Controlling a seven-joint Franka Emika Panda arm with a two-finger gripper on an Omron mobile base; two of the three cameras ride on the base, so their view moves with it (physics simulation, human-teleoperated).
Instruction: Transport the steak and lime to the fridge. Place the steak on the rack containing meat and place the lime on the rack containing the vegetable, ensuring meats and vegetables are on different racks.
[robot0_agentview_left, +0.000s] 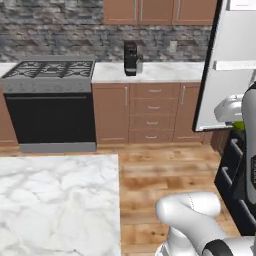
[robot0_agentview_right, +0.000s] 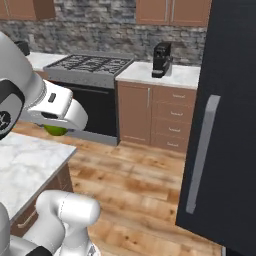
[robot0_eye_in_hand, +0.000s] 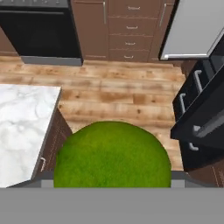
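My gripper (robot0_eye_in_hand: 112, 180) is shut on the lime (robot0_eye_in_hand: 112, 154), a smooth yellow-green ball that bulges large at the bottom of the hand view. In the left base view the lime (robot0_agentview_left: 239, 125) peeks out under the white hand at the right edge. From the right base view the lime (robot0_agentview_right: 55, 130) hangs below the hand, above the island's corner. The fridge (robot0_agentview_right: 229, 125) stands at the right, its black door with a grey bar handle swung open, and the pale-grey door lining (robot0_agentview_left: 227, 80) faces me. The steak and both racks are out of view.
A marble island counter (robot0_agentview_left: 55, 200) lies at the lower left. A black stove (robot0_agentview_left: 50, 107) and brown drawers (robot0_agentview_left: 152, 112) line the far wall, with a black coffee machine (robot0_agentview_left: 130, 58) on the counter. Black fridge drawers (robot0_eye_in_hand: 199, 109) jut out at the right over the wooden floor (robot0_agentview_left: 165, 167).
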